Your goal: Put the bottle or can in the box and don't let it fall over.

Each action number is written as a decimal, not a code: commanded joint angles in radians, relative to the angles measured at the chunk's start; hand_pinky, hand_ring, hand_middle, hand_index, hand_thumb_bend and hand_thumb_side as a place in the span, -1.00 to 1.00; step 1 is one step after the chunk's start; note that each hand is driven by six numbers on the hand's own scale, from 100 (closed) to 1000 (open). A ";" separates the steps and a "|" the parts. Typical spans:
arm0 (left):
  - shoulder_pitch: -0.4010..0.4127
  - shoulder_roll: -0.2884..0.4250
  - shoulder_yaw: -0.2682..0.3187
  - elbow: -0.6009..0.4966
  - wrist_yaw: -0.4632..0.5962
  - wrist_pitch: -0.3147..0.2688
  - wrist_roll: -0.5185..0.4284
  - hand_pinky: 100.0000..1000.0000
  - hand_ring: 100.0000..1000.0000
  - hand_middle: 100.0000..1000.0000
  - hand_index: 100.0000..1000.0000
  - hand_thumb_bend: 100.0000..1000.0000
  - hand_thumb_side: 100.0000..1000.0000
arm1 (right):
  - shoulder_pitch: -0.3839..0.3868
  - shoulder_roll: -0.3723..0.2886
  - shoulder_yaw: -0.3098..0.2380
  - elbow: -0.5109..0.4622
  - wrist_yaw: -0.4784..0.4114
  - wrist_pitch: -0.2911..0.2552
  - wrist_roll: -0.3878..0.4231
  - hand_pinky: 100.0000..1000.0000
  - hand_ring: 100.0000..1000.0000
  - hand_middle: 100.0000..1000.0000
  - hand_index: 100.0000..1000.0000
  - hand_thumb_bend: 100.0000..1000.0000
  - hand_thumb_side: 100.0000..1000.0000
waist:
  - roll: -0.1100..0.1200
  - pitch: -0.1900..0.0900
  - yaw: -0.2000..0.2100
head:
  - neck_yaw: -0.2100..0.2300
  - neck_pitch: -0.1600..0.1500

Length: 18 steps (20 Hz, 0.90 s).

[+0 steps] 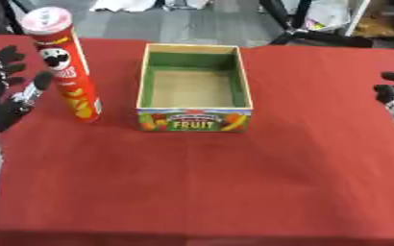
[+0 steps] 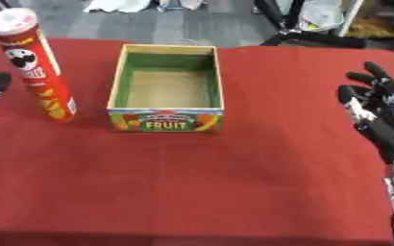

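Box [image 1: 194, 84] holds nothing; chip can [image 1: 66, 67] stands outside beside it; both robot hands [image 2: 373, 103] spread apart.

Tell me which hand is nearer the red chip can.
Left. The left hand sits just beside the chip can; the right hand is far across, beyond the box.

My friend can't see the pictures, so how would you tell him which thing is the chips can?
Start at the red table and find the open box marked FRUIT in the middle. Just to its left stands the chips can, upright, close to the left robot hand. It is the only tall red tube, with a pale lid and a moustached face on its side.
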 commanded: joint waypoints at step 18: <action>-0.230 0.089 -0.107 0.355 0.028 -0.015 -0.021 0.59 0.62 0.55 0.81 0.33 0.15 | -0.007 -0.011 -0.001 -0.008 -0.003 -0.002 0.009 0.61 0.58 0.61 0.98 -0.50 -0.22 | 0.004 -0.019 -0.023 | 0.015 0.007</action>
